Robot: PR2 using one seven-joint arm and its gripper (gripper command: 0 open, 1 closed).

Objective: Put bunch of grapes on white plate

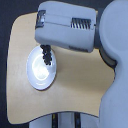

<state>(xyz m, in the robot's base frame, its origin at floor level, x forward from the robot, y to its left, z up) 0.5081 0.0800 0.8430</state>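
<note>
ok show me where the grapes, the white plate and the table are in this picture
bunch of grapes [47,55], exterior view, middle of the dark cluster.
white plate [38,71], exterior view, bare glossy centre.
table [80,75], exterior view, bare wooden top right of the plate.

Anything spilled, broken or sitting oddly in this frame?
Nothing stands out. The bunch of grapes hangs over the white plate's upper edge beneath the arm, intact; the gripper itself is hidden. The wooden table shows no spill.

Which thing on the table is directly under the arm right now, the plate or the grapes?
The bunch of grapes: the dark cluster hangs from the arm's underside over the white plate's upper rim. Only that edge of the plate is beneath the arm.
</note>
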